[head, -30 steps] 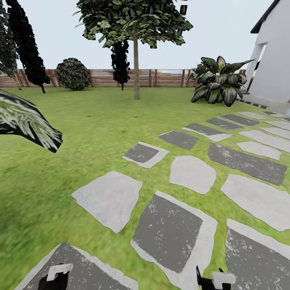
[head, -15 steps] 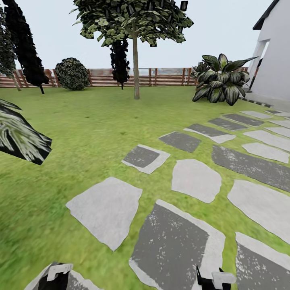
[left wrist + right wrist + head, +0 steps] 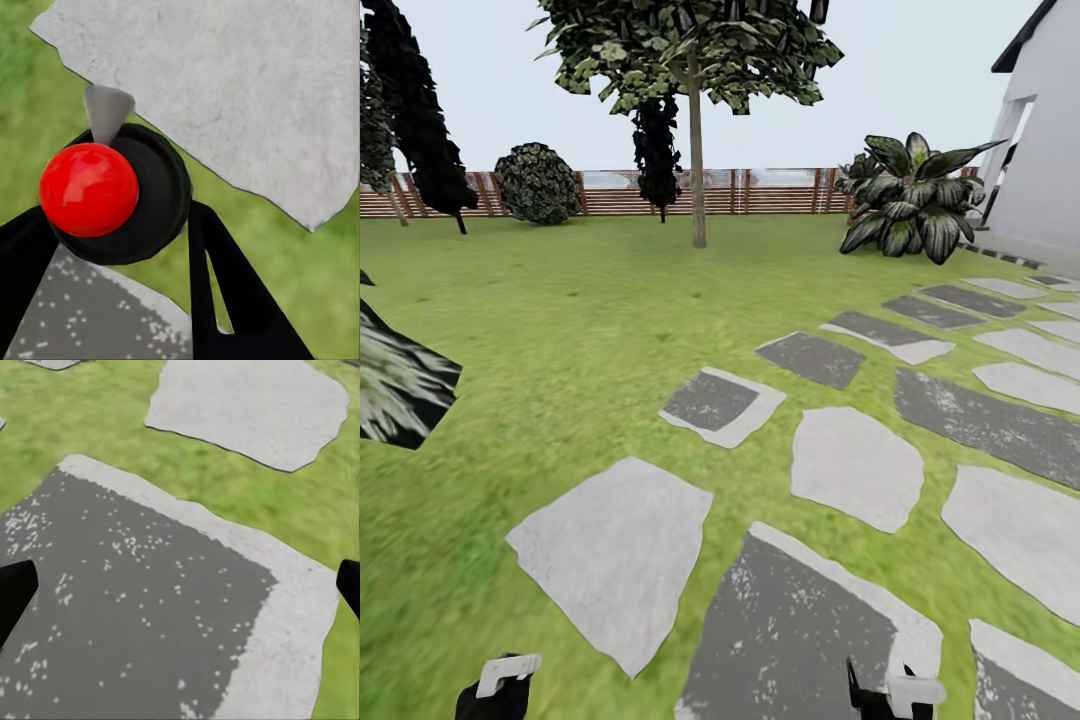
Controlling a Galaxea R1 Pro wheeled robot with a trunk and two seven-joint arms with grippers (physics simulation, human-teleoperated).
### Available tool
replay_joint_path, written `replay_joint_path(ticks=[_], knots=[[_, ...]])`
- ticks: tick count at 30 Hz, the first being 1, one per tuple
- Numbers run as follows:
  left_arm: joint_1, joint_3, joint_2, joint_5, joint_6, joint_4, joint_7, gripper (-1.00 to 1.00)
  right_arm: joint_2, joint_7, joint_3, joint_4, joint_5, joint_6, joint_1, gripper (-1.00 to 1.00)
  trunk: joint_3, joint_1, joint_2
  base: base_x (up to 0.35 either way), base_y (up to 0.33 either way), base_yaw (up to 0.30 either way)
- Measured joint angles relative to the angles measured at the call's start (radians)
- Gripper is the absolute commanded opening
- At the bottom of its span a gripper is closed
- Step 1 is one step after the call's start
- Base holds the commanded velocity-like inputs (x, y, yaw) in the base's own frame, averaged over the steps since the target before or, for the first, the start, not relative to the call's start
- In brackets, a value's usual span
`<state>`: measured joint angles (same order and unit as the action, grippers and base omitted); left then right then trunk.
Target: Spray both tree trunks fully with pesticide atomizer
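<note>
One small dark bottle with a red top point(image 3: 88, 189) sits tight in our left pincer point(image 3: 112, 247); our right pincer point(image 3: 180, 585) is wide open, empty. We should roll straight to the tall grey-trunked tree point(image 3: 697, 150).

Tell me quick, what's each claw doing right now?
Left gripper: shut on the pesticide atomizer.
Right gripper: open, holding nothing.

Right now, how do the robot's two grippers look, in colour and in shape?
Both grippers are black. In the head view the left gripper and the right gripper each carry a small white block on a dark body. In the left wrist view the fingers are flat, black and tapering. In the right wrist view the fingertips are dark wedges.
</note>
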<state>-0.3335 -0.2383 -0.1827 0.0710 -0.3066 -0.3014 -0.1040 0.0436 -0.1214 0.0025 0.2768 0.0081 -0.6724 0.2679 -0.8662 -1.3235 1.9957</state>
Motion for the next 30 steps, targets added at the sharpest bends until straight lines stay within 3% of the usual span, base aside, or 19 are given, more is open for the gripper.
replay_joint_path(ticks=[30], knots=[[0.001, 0.000, 0.001, -0.001, 0.000, 0.000, 0.000, -1.00, -0.001, 0.000, 0.000, 0.000, 0.000, 0.000, 0.000, 1.00, 0.000, 0.000, 0.000, 0.340, 0.000, 0.000]])
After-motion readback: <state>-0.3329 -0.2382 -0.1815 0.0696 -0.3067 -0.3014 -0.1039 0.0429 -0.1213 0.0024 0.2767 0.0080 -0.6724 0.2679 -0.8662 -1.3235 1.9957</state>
